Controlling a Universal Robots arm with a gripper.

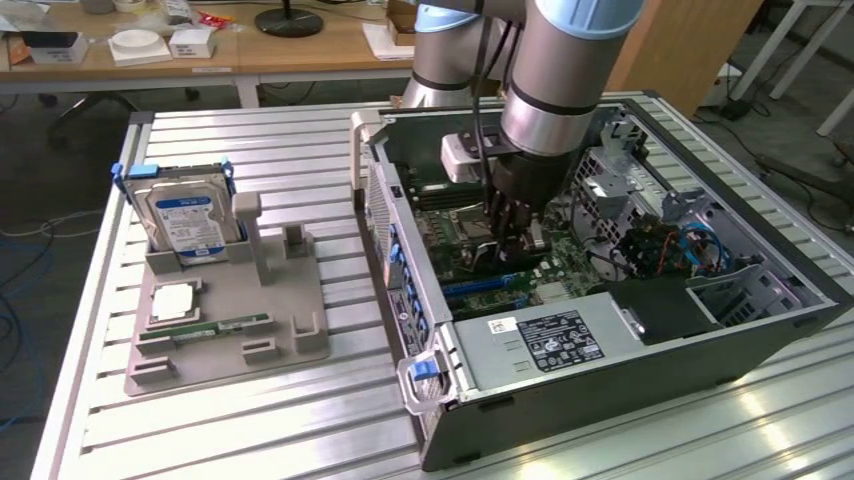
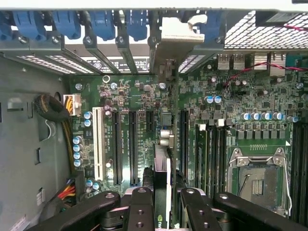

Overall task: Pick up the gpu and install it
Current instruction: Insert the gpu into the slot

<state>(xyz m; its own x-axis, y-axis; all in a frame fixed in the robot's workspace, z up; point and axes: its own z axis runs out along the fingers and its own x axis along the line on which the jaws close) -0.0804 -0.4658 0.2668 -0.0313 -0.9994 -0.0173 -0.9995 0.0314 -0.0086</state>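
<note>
- While hovering inside the open PC case (image 1: 747, 330), gripper (image 2: 162, 199) is clamped on the gpu (image 2: 161, 159), held edge-on just above the motherboard (image 2: 231, 96) slots.
- Card's silvery bracket (image 2: 180, 36) sits up at the case's rear slot openings.
- Hard drive (image 1: 191, 222) stands in the grey holder (image 1: 254, 320) on the exterior view's left.
</note>
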